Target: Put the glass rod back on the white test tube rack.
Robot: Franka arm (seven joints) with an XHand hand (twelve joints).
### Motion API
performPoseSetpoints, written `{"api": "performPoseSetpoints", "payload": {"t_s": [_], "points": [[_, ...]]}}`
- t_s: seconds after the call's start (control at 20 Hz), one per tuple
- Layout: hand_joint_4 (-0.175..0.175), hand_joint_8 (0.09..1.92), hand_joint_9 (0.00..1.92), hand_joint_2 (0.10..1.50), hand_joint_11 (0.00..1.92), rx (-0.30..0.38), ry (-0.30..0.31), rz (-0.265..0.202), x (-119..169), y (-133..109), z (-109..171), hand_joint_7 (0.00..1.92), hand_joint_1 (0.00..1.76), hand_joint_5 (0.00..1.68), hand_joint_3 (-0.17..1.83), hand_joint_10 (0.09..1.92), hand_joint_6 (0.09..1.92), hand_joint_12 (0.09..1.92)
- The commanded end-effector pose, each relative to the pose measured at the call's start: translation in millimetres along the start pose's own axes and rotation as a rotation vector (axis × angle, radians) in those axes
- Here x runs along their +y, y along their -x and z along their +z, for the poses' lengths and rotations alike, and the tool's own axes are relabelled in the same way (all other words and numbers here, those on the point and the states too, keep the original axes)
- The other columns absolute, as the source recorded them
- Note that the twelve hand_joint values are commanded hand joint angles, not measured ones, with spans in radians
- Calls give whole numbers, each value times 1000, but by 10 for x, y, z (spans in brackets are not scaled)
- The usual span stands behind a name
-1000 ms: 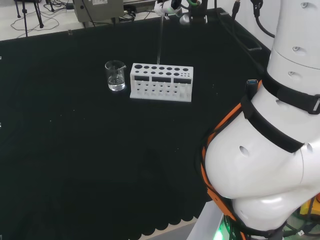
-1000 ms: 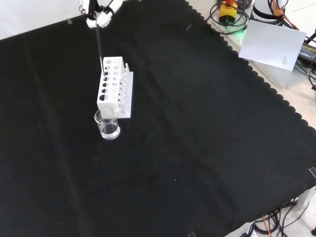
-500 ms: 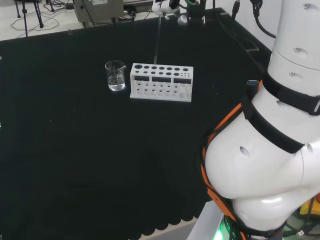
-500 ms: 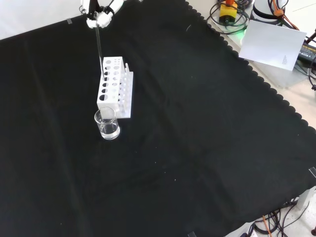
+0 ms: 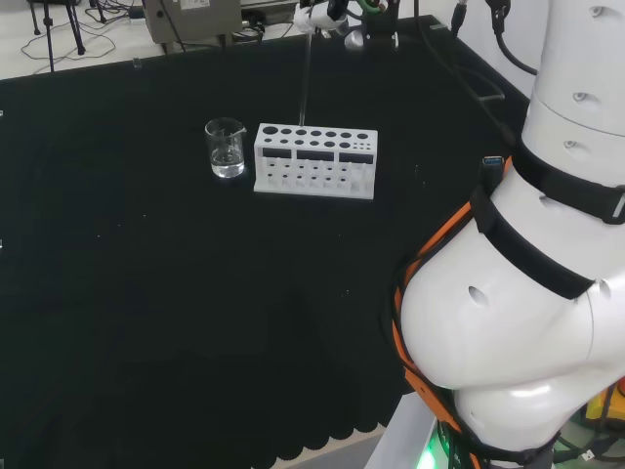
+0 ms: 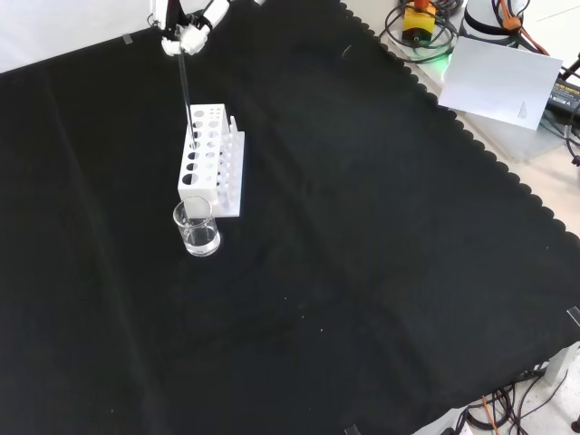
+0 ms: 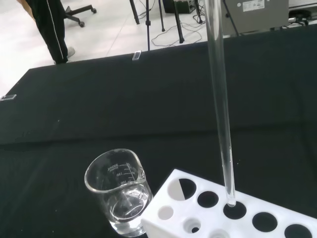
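A long clear glass rod (image 5: 304,78) hangs nearly upright from the hand (image 5: 319,14) at the far edge of the head view. The hand's fingers pinch the rod's upper end. In the front view the hand (image 6: 187,25) is at the top left, with the rod (image 6: 186,91) reaching down to the white test tube rack (image 6: 209,161). The wrist view has the rod (image 7: 221,109) with its lower tip at the rim of one large hole in the rack (image 7: 218,218). The rack (image 5: 315,161) stands upright on the black cloth.
A small clear glass beaker (image 5: 226,149) with a little liquid stands just left of the rack in the head view; it is also the beaker (image 6: 197,227) nearer the front view's camera and the beaker (image 7: 120,191) beside the rack's end in the wrist view. The arm's white links (image 5: 527,293) stand at the head view's right.
The hand and rod have shifted slightly left in the head view, along the rack's row of large holes. Rack and beaker have not moved.
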State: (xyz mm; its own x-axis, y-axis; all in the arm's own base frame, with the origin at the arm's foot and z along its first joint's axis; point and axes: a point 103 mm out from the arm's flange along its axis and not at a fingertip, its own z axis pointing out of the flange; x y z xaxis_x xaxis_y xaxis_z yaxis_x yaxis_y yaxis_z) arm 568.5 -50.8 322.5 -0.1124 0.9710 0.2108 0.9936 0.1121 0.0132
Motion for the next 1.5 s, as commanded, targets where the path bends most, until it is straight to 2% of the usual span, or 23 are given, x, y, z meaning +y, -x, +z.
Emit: {"api": "performPoseSetpoints", "payload": {"t_s": [0.05, 0.25, 0.85, 1.5], "points": [[-175, 1106, 1749, 1052, 1224, 4, -8, -10, 10, -31, 38, 1117, 1296, 1229, -3, 780, 248, 795], [-175, 1106, 1749, 1052, 1224, -10, -16, -10, 15, -37, 85, 1117, 1296, 1228, -3, 780, 249, 795], [-175, 1107, 1749, 1052, 1223, 7, -13, -1, 60, -18, 102, 1117, 1296, 1228, -2, 781, 250, 795], [-175, 1106, 1750, 1051, 1223, 1, -24, 3, 110, 125, 171, 1117, 1296, 1227, -2, 783, 251, 795]]}}
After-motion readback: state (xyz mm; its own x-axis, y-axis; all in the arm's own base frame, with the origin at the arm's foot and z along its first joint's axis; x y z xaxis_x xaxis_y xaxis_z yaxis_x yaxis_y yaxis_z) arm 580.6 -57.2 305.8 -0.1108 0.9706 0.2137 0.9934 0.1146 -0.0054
